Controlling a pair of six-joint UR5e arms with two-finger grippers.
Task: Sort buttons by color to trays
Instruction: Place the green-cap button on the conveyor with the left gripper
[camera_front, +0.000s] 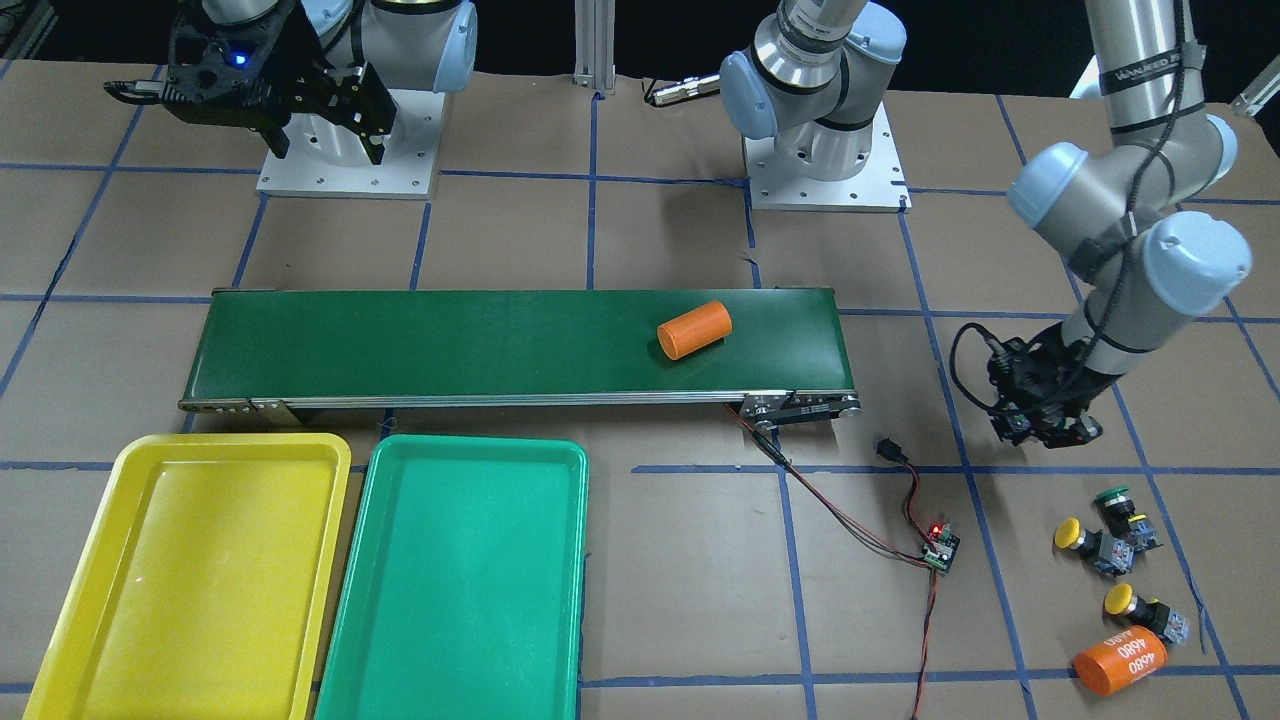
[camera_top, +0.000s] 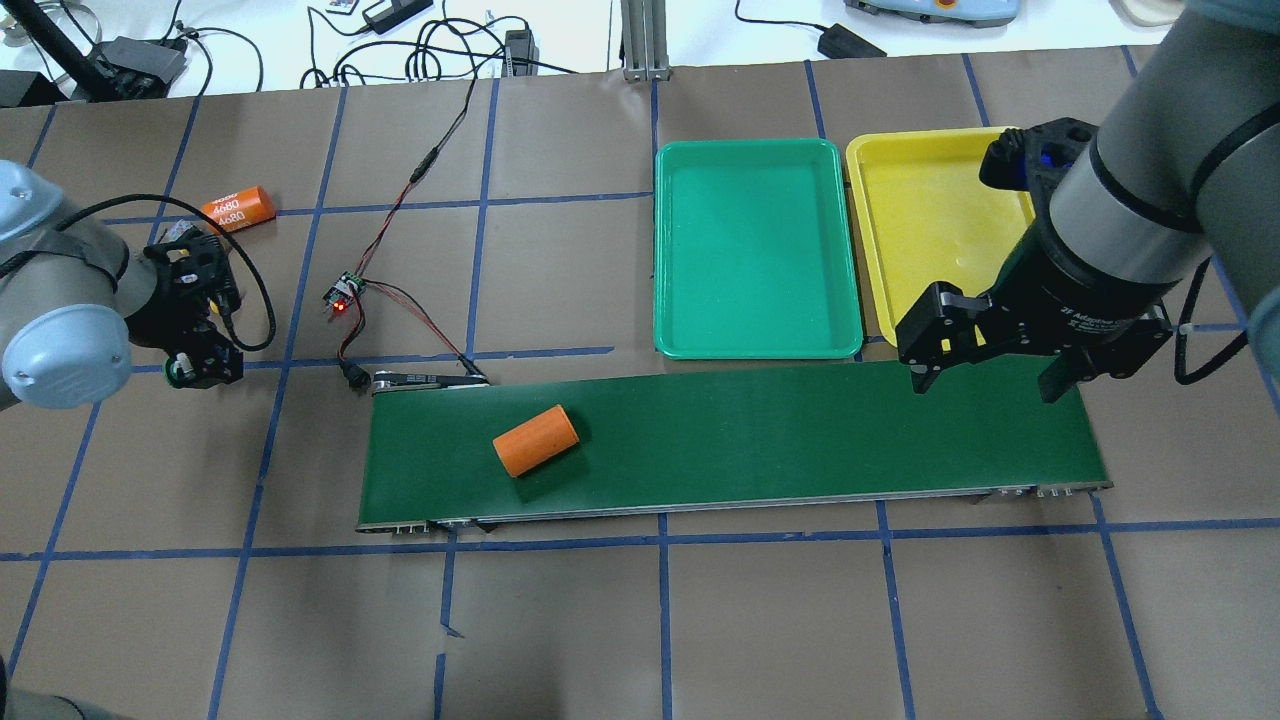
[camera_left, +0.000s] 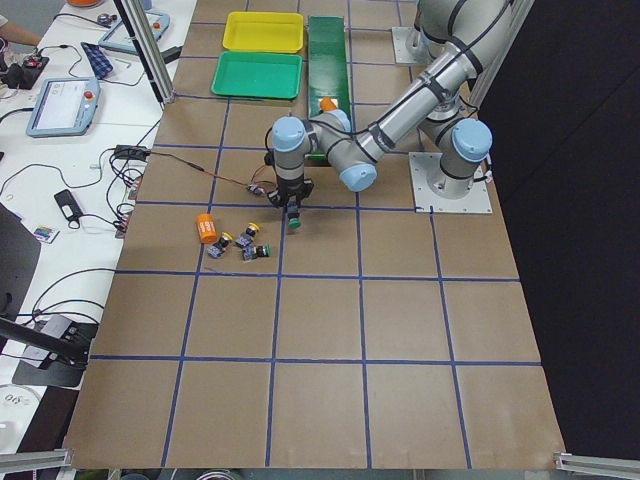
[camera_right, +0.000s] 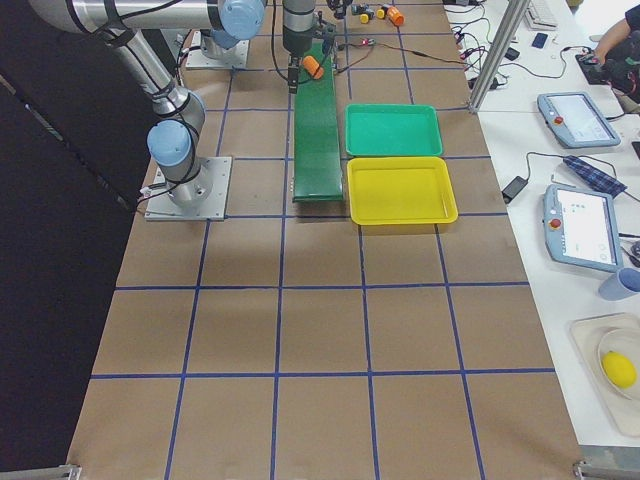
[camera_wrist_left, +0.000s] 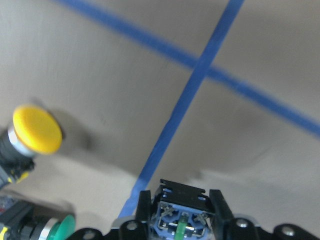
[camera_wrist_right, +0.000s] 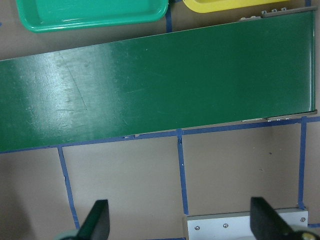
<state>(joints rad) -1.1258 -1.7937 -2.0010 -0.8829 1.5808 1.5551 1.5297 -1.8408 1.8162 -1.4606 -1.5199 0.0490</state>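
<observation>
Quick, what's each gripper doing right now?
Left gripper: closed on a green button.
Right gripper: open, empty.

The brown, blue-gridded table (camera_front: 680, 580) holds a dark-green conveyor belt (camera_front: 450, 345), a yellow plastic tray (camera_front: 200, 580) beside a green tray (camera_front: 460, 580), three push-buttons (camera_front: 1085, 541) and an orange cylinder (camera_front: 1120, 660).

Four buttons (camera_front: 1071, 537), two trays (camera_front: 230, 441), two orange cylinders (camera_front: 694, 329).

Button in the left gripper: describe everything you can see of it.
It is a push-button with a green cap, black body and grey-blue contact block showing screw terminals. The left gripper is shut on it, one finger on each side, cap pointing sideways, the contact block's side toward the wrist camera. It is held sideways over the brown table, seemingly clear of it, apart from the other buttons.
</observation>
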